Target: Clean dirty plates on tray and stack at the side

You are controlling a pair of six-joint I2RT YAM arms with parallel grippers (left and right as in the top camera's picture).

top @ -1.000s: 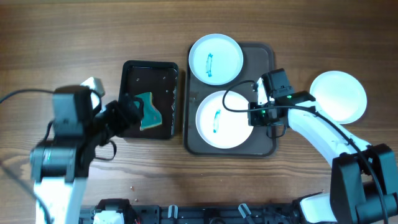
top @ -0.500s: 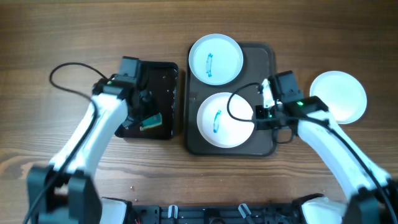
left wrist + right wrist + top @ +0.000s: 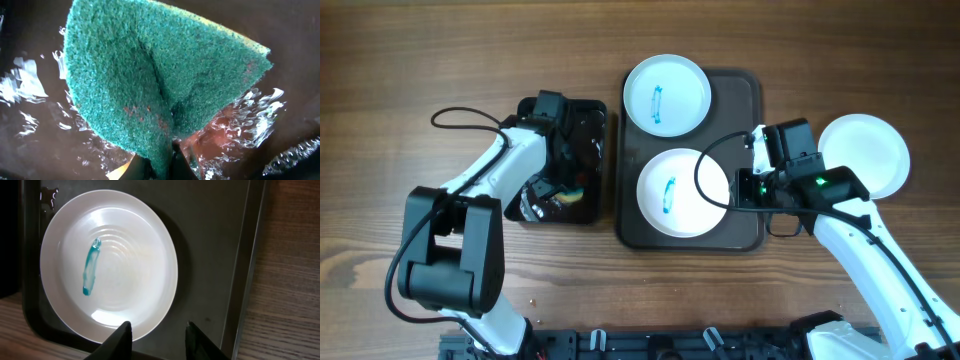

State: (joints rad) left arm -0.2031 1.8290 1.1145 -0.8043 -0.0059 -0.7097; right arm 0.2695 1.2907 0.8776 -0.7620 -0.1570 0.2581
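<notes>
On the dark brown tray (image 3: 745, 100) lie two white plates, each with a teal smear: a far plate (image 3: 666, 94) and a near plate (image 3: 675, 195). A third, plain white plate (image 3: 865, 155) rests on the table to the right of the tray. My right gripper (image 3: 735, 190) hovers open at the near plate's right rim; in the right wrist view the near plate (image 3: 110, 265) lies ahead of the gripper (image 3: 157, 335), one finger over its edge, nothing gripped. My left gripper (image 3: 162, 167) is shut on a green sponge (image 3: 160, 75).
A small glossy black tray (image 3: 590, 115) stands left of the brown tray, wet inside, with my left gripper (image 3: 558, 188) down in it. Bare wooden table (image 3: 840, 60) surrounds both trays. The brown tray's raised rim (image 3: 247, 265) runs just right of my right fingers.
My left arm swung into the black tray and its jaws shut on the sponge. My right gripper opened from shut and shifted slightly right beside the near plate.
</notes>
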